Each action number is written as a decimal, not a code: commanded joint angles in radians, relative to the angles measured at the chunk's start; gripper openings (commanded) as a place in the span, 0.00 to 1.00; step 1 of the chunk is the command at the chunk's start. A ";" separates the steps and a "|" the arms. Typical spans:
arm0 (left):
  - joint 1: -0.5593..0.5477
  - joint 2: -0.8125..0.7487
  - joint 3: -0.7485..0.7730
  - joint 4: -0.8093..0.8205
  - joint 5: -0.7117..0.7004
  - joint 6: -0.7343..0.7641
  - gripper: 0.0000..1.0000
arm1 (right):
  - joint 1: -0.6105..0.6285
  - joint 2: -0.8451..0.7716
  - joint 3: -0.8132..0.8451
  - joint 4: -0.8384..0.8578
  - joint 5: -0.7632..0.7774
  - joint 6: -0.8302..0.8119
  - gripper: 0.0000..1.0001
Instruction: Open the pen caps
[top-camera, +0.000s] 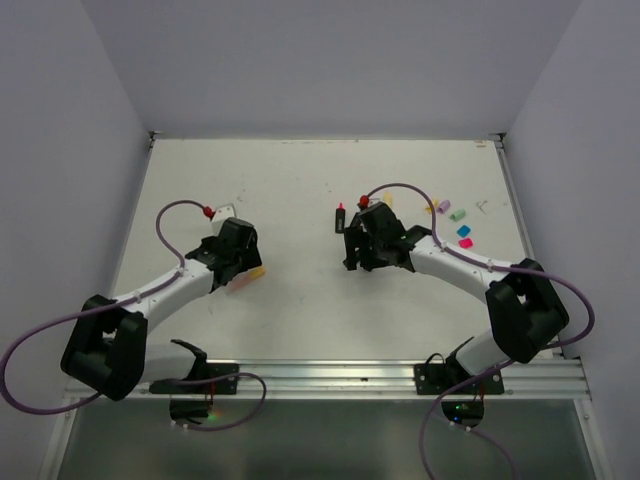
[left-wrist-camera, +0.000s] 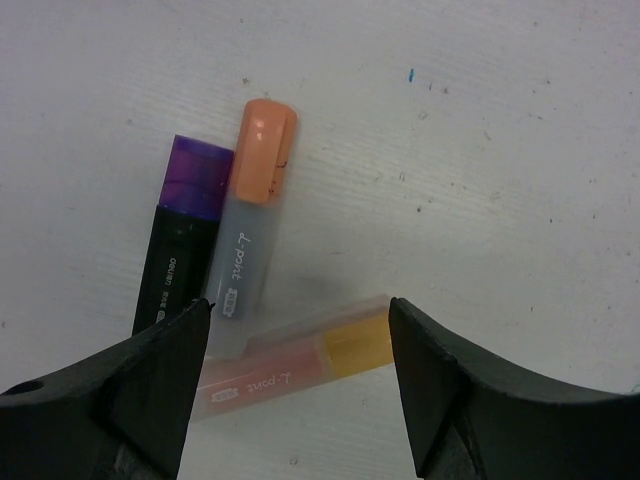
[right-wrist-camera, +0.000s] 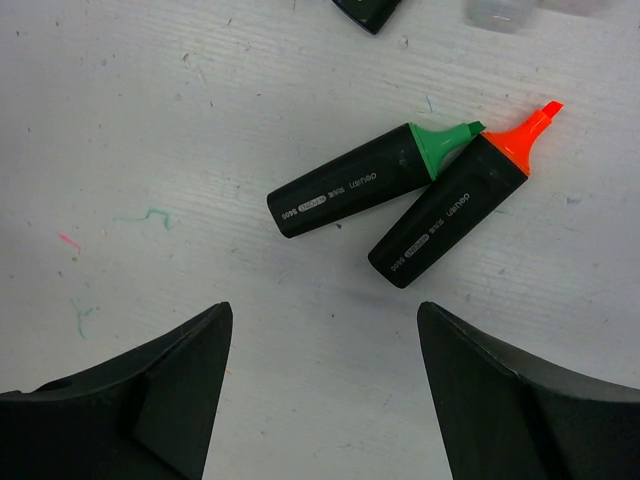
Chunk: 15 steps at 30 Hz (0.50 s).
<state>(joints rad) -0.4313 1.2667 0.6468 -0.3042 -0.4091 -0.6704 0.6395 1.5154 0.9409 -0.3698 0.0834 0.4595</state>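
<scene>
Left wrist view: left gripper (left-wrist-camera: 300, 310) spread astride a peach pen (left-wrist-camera: 265, 375) (yellow cap (left-wrist-camera: 355, 345) on); right gripper (right-wrist-camera: 325, 312) spread, empty.

The left arm (top-camera: 165, 285) and right arm (top-camera: 450, 262) share white tubular links and bulky black joint housings. A purple cable (top-camera: 165, 225) loops along each, ending at a red connector (top-camera: 208, 211) near the wrist. The jaws are matte black, thick wedges tapering to blunt tips.

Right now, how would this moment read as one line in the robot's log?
left gripper open over yellow-capped pen | right gripper open, empty | green-tipped pen, orange-tipped pen uncapped
</scene>
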 joint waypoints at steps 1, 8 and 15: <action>0.008 0.029 -0.019 0.050 -0.033 -0.020 0.74 | 0.003 -0.020 -0.008 0.035 -0.019 -0.007 0.78; 0.009 0.097 -0.042 0.099 -0.036 -0.014 0.73 | 0.003 -0.023 -0.022 0.042 -0.019 -0.005 0.78; 0.008 0.166 -0.030 0.120 -0.046 -0.031 0.73 | 0.003 -0.021 -0.027 0.045 -0.020 -0.010 0.78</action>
<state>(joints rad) -0.4313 1.4109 0.6094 -0.2283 -0.4274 -0.6712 0.6395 1.5154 0.9241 -0.3538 0.0750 0.4595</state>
